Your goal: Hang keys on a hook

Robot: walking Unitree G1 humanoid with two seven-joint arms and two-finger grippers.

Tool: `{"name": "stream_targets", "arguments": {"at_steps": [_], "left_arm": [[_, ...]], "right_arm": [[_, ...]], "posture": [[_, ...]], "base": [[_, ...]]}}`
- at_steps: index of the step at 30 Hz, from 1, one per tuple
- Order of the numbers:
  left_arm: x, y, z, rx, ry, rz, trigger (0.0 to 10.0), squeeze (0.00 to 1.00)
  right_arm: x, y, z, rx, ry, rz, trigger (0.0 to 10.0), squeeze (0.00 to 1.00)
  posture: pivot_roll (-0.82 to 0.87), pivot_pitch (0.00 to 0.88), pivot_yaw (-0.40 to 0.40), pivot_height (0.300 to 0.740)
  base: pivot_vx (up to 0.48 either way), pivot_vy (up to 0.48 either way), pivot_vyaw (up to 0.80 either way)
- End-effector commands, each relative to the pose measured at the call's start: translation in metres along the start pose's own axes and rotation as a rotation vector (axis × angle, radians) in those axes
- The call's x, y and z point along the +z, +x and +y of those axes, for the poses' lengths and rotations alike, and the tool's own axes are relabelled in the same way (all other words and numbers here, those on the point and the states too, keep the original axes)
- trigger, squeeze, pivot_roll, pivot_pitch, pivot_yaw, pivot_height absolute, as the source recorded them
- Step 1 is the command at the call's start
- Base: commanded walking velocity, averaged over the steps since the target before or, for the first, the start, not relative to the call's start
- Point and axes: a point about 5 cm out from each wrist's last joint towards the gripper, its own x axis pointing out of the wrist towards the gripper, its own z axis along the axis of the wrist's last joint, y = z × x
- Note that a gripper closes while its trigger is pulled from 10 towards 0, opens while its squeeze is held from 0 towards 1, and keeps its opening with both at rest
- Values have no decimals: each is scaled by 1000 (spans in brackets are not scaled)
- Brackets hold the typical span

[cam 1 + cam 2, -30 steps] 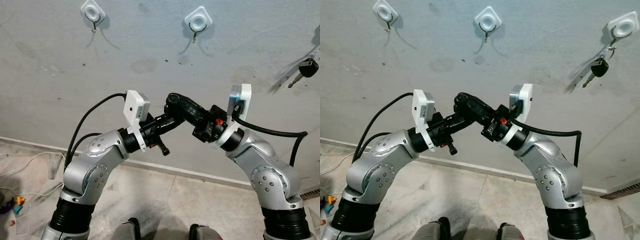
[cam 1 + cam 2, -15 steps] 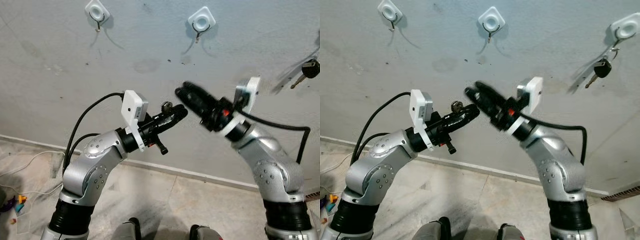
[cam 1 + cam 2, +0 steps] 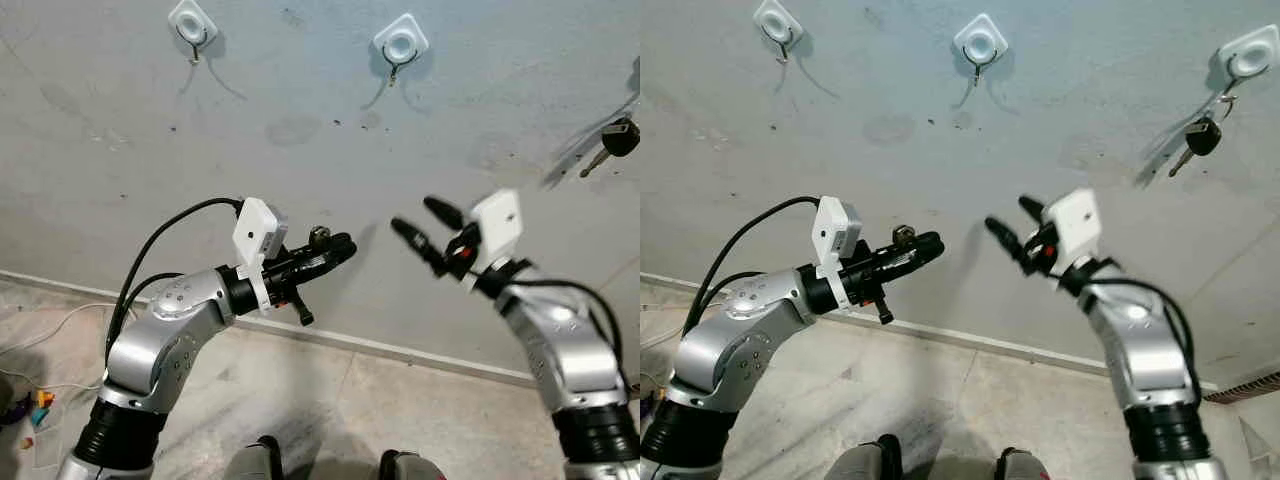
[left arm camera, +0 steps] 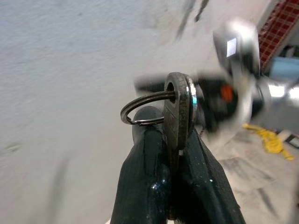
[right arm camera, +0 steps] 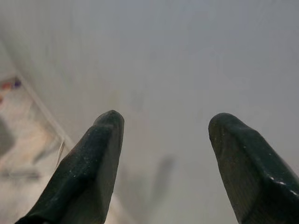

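Observation:
My left gripper (image 3: 338, 245) is shut on a metal key (image 4: 178, 109) with a wire ring (image 4: 140, 113) through its head; the key (image 3: 320, 235) sticks up from the fingertips, in front of the grey wall. To its right, a gap apart, my right gripper (image 3: 415, 217) stands open with nothing between its fingers (image 5: 100, 154). Two bare white hooks (image 3: 190, 25) (image 3: 400, 45) are on the wall above. A third hook (image 3: 1245, 60) at the far right holds a black-headed key (image 3: 1202, 135).
The grey wall meets a skirting board (image 3: 400, 350) and a tiled floor (image 3: 330, 400) below the arms. A white cable (image 3: 50, 330) and small coloured bits (image 3: 35, 405) lie on the floor at the left. My feet (image 3: 260, 455) show at the bottom edge.
The two grippers were together at the key a second ago. The right gripper has let go, opened and swung away to the right; the key stays in the left gripper, which has dropped slightly.

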Motion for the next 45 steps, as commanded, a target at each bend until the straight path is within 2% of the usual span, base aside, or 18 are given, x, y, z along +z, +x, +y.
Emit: {"name": "stream_targets", "arguments": {"at_steps": [1,4,6,7,8,12,13,16,19,22,28,30,37,39,41,45], "left_arm": [[5,0,5,7,41,-2,0,0],[10,3,8,18,68,-22,0,0],[13,5,10,25,86,-36,0,0],[13,5,10,25,86,-36,0,0],[17,9,12,37,127,-53,0,0],[24,17,16,54,169,-95,0,0],[30,24,16,64,205,-128,0,0],[33,31,16,64,227,-149,0,0],[40,45,19,77,262,-193,0,0],[43,50,21,87,277,-213,0,0],[52,58,28,130,301,-269,0,0],[64,65,38,179,347,-330,0,0],[81,78,43,168,386,-343,0,0],[87,84,41,154,392,-353,0,0],[85,84,40,139,388,-358,0,0],[71,82,38,114,306,-363,0,0]], "right_arm": [[-36,-2,19,16,45,113,10000,1000],[-65,-7,32,-3,59,189,10000,1000],[-79,-11,44,1,61,225,10000,1000],[-79,-11,44,1,61,225,10000,1000],[-92,-14,56,-8,81,261,10000,1000],[-104,-15,68,-42,118,284,10000,1000],[-107,-13,74,-56,124,286,10000,1000],[-109,-11,78,-69,133,284,10000,1000],[-107,-7,85,-94,181,265,10000,1000],[-106,-6,89,-92,182,250,10000,1000],[-108,-10,95,-75,158,256,10000,1000],[-109,-15,97,-78,162,258,10000,1000],[-109,-17,101,-74,168,260,10000,1000],[-107,-17,100,-84,181,250,10000,1000],[-103,-16,96,-105,198,231,10000,1000],[-93,-12,86,-134,195,197,10000,1000]], "posture": [[-41,185,91,740],[-36,184,91,740],[-34,185,89,740],[-34,185,89,740],[-34,188,88,740],[-35,191,86,740],[-38,194,85,740],[-41,197,86,740],[-58,205,89,740],[-66,210,92,740],[-91,226,91,740],[-108,240,87,740],[-126,252,96,740],[-129,252,104,740],[-128,251,106,740],[-118,247,108,740]], "base": [[0,0,0],[0,0,0],[0,0,0],[0,0,0],[0,0,0],[0,0,0],[0,0,0],[0,0,0],[0,0,0],[0,0,0],[0,0,0],[0,0,0],[0,0,0],[0,0,0],[0,0,0],[0,0,0]]}}
